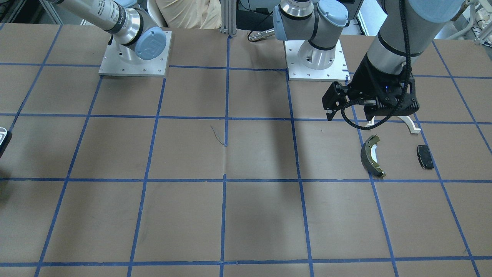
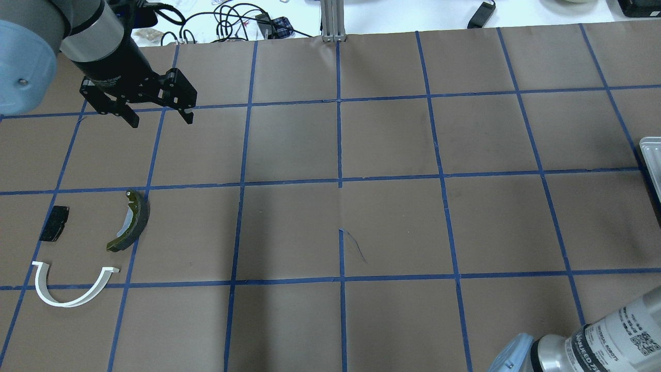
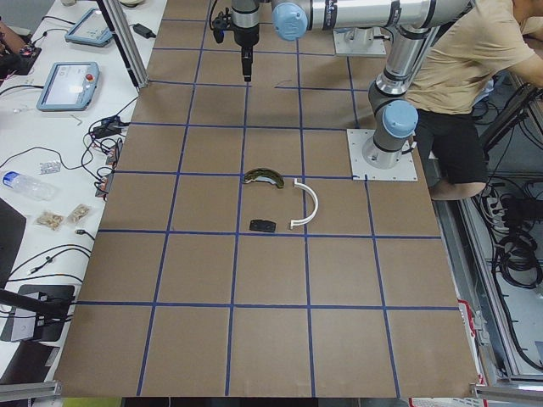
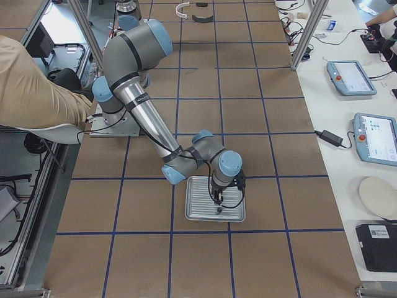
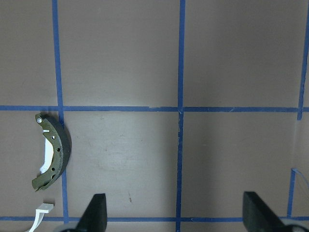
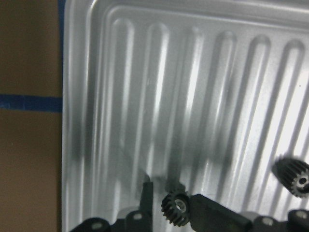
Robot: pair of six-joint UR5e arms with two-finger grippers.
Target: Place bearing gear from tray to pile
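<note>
- Right gripper: low over the tray, fingers flanking your bearing gear, apparently to pinch it. It is not clamped yet.
- Left gripper: spread wide, empty, raised beyond the pile, likely leaving your drop spot free.

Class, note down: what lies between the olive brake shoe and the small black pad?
Only bare table paper separates brake shoe and black pad; the overhead view shows it.

Small black toothed bearing gear in ribbed silver tray, far from pile.
</note>
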